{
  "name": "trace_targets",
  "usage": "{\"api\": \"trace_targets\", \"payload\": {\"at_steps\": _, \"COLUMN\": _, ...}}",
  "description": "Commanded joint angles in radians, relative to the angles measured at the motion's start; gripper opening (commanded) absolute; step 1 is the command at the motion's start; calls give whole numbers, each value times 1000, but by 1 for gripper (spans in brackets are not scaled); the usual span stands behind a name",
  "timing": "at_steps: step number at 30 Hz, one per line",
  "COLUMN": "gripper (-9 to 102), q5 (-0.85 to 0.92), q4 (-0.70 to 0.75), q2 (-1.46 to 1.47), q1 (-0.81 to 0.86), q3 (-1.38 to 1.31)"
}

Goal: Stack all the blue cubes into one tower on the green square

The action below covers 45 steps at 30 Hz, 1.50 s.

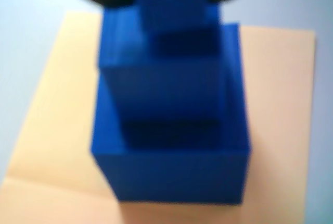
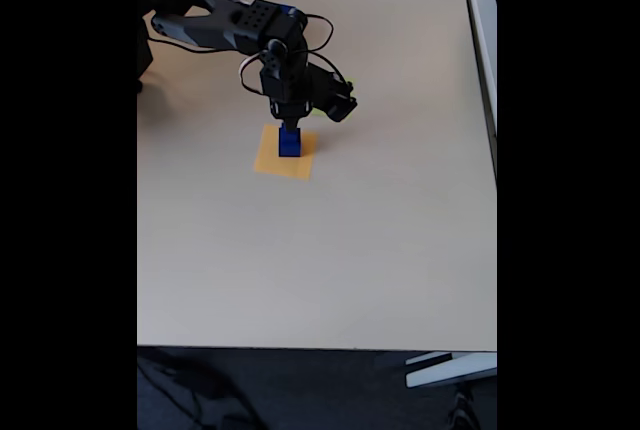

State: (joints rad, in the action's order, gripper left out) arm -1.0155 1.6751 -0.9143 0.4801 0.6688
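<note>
Standing on an orange-yellow square (image 2: 284, 164) on the beige table (image 2: 330, 250), the tower (image 2: 290, 140); pincer (image 2: 289, 126) grips its top cube (image 1: 167, 0).

1. The wrist view is soft and out of focus throughout; the stepped dark-blue stack of cubes (image 1: 171, 109) has smeared edges and deep shadow bands under each step
2. The fixed view is evenly bright, with black bars at both sides
3. The pale beige desk (image 2: 330, 250) shows faint, soft shadows beside the black robot arm (image 2: 250, 30)
</note>
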Motion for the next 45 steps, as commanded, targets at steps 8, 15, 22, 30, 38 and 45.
{"api": "trace_targets", "payload": {"at_steps": 8, "gripper": 1, "q5": -5, "q4": 3, "q2": -20, "q1": 2, "q3": -18}}
{"api": "trace_targets", "payload": {"at_steps": 15, "gripper": 1, "q5": -8, "q4": 2, "q2": -17, "q1": 3, "q3": -17}}
{"api": "trace_targets", "payload": {"at_steps": 22, "gripper": 3, "q5": -6, "q4": 2, "q2": -15, "q1": 3, "q3": -17}}
{"api": "trace_targets", "payload": {"at_steps": 30, "gripper": 4, "q5": -6, "q4": 0, "q2": -11, "q1": 3, "q3": -17}}
{"api": "trace_targets", "payload": {"at_steps": 38, "gripper": 6, "q5": -5, "q4": -3, "q2": -8, "q1": 3, "q3": -17}}
{"api": "trace_targets", "payload": {"at_steps": 45, "gripper": 8, "q5": 0, "q4": -3, "q2": -9, "q1": 3, "q3": -17}}
